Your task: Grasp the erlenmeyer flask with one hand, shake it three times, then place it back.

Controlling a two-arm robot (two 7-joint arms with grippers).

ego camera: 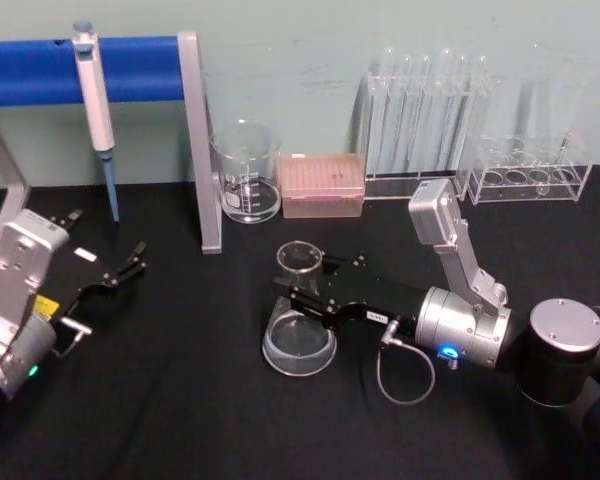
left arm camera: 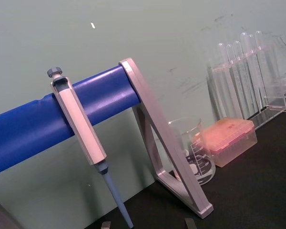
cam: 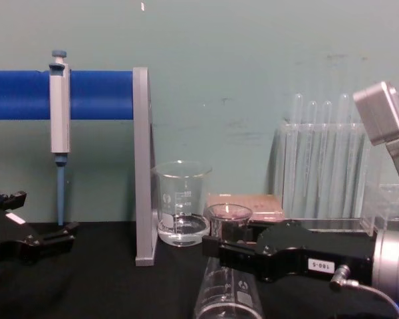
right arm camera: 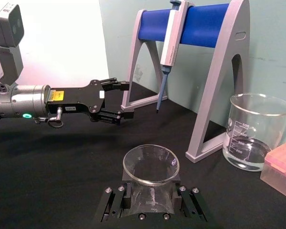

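Flask (ego camera: 300,335) stands upright mid-table (ego camera: 180,400), long axis vertical, mouth up and wide base down; whether the base touches the cloth is unclear. Right gripper (ego camera: 305,280) reaches in from the right, clamped on its neck just under the rim. Left gripper (ego camera: 130,265) sits well apart at the left, fingers spread and holding nothing. Beaker (ego camera: 246,175) stands behind.

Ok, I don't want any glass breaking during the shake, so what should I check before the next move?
1. Grip: right gripper closed on the neck of the flask: ok.
2. Is the flask upright: ok.
3. Are the beaker and pink box apart from the flask: ok.
4. Is the left gripper open and off to the side: ok.
5. Is the flask's base off the table: cannot tell.
6. Any liquid inside the flask: cannot tell.
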